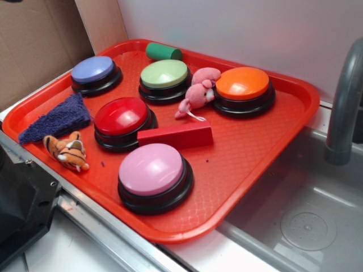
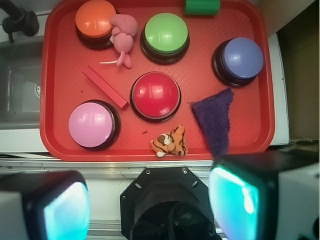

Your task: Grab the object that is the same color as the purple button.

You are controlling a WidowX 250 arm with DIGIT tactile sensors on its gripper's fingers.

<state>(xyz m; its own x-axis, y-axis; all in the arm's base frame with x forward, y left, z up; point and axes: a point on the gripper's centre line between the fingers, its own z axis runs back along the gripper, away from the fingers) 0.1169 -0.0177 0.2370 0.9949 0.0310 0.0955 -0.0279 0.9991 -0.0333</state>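
The object, a flat dark purple fuzzy wedge (image 1: pixel 57 119) (image 2: pixel 215 117), lies on the red tray (image 1: pixel 255 158) (image 2: pixel 60 75) at its left side in the exterior view, just in front of the purple button (image 1: pixel 93 71) (image 2: pixel 241 58). My gripper (image 2: pixel 150 200) shows only in the wrist view. It is open, with its teal pads (image 2: pixel 232 197) far apart and nothing between them. It hovers high above the black robot base, short of the tray's near edge. The wedge's narrow tip is hidden behind the right finger.
Also on the tray are a tiger plush (image 1: pixel 68 152) beside the wedge, a red button (image 1: pixel 121 116), a pink button (image 1: pixel 152 170), a green button (image 1: pixel 164 75), an orange button (image 1: pixel 243 84), a pink plush (image 1: pixel 197 93), a red block (image 1: pixel 176 136) and a green cylinder (image 1: pixel 163 52). A sink (image 1: pixel 306 215) and faucet (image 1: pixel 343 96) stand to the right.
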